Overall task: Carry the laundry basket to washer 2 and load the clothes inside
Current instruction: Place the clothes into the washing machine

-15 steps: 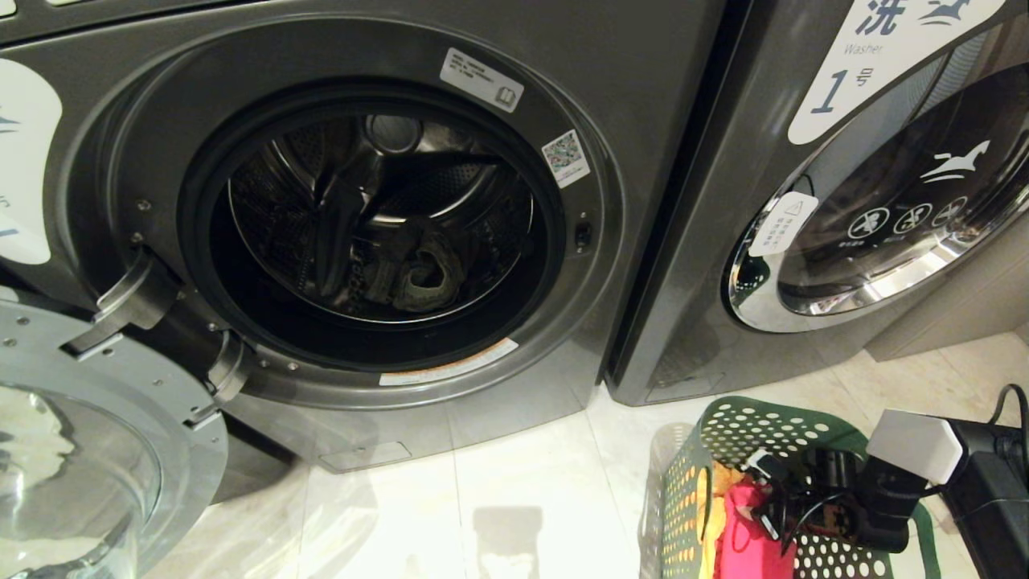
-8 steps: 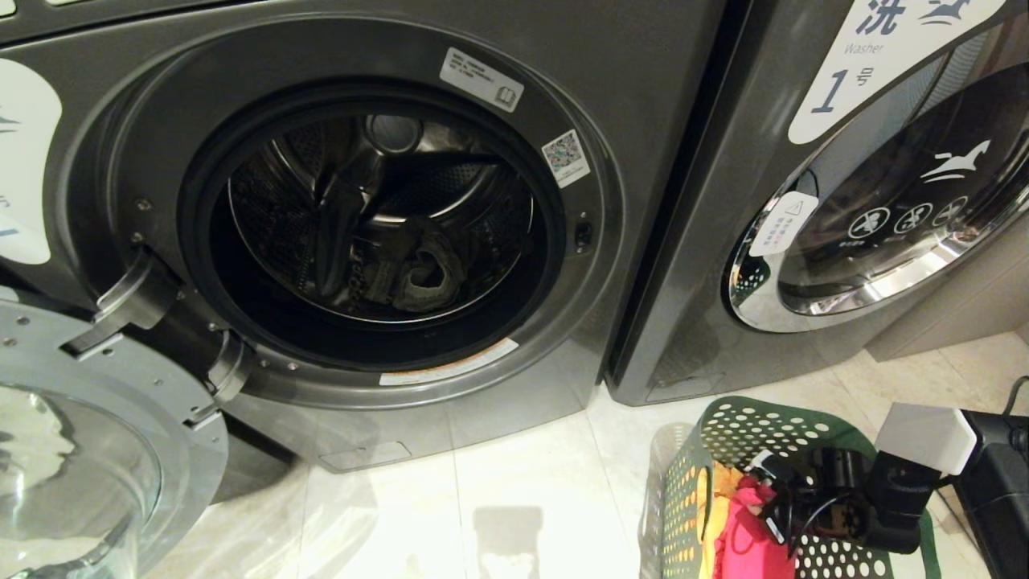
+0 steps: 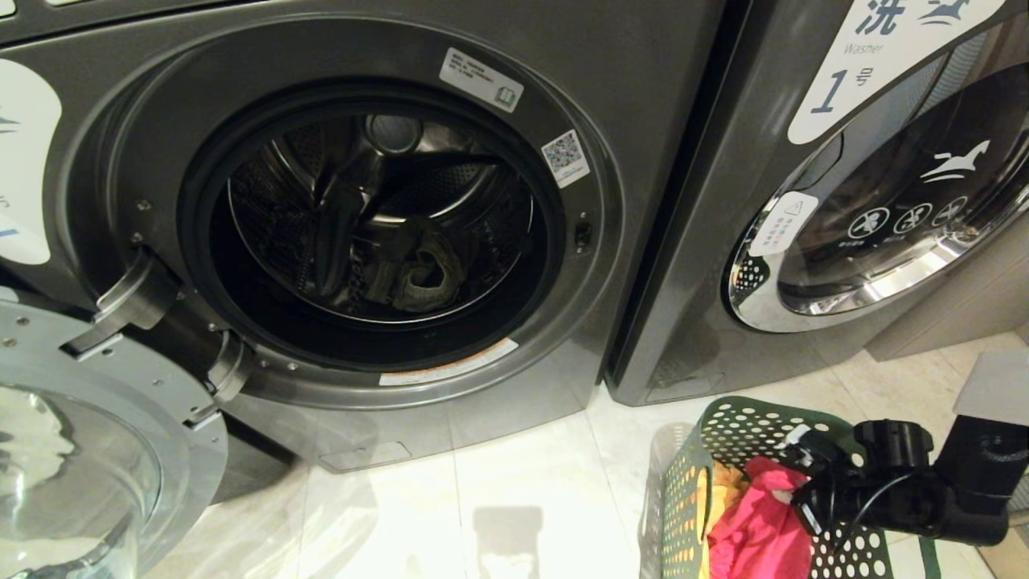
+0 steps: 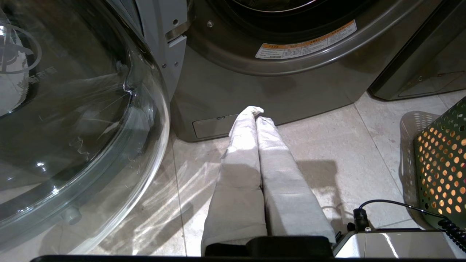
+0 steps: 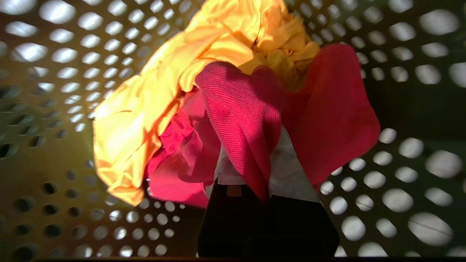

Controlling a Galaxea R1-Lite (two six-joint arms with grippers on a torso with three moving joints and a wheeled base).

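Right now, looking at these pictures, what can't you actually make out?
- Open washer: its number label is cut off by the head view's left edge.
- Laundry basket: its bottom is hidden by the red-pink cloth and yellow cloth.
- Right pincer: its fingertips are buried in the red-pink cloth.
- Dark garment in the drum: too dim to identify.

**What the pictures cannot show**

The pincer's fingertips (image 5: 251, 160) are buried under the red cloth (image 5: 240, 120). The yellow cloth (image 5: 145, 109) behind it runs off the edge. The basket (image 3: 748, 422) around the pincer is cut off below. The washer label (image 3: 24, 161) is cut off.
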